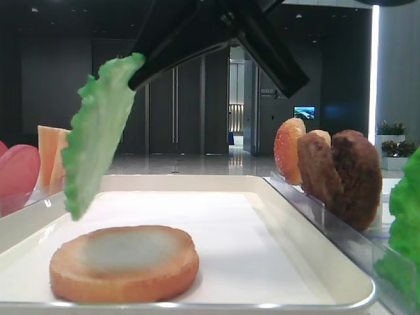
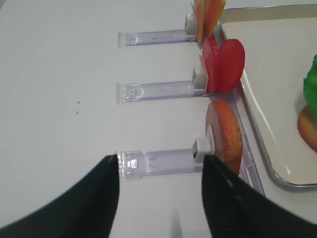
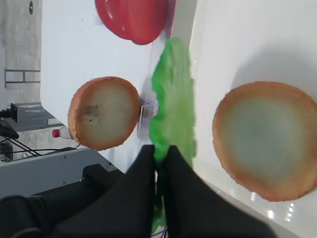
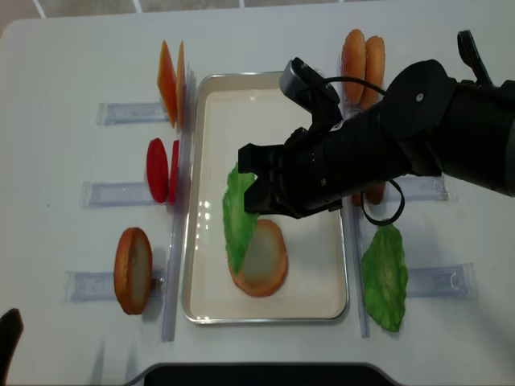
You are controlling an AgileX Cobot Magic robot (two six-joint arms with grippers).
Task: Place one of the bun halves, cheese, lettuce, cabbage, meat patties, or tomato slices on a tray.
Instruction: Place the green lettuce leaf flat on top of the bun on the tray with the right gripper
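Note:
My right gripper (image 4: 249, 173) reaches across the white tray (image 4: 265, 318) and is shut on the top edge of the lettuce (image 4: 239, 217). The ruffled green leaf hangs in the air, its lower tip just above a bun half (image 4: 259, 257) that lies pale face up on the tray. The right wrist view shows the gripper (image 3: 159, 152) pinching the lettuce (image 3: 173, 99), with that bun half (image 3: 267, 140) to the right. Seen from low down, the lettuce (image 1: 98, 131) dangles over the bun half (image 1: 125, 261). My left gripper (image 2: 161, 166) stands open and empty over a clear rack (image 2: 158, 162).
Left of the tray, clear racks hold cheese (image 4: 169, 72), tomato slices (image 4: 161, 170) and a bun half (image 4: 133, 269). On the right stand more bun halves (image 4: 362, 56), meat patties (image 1: 341, 177) and a green leaf.

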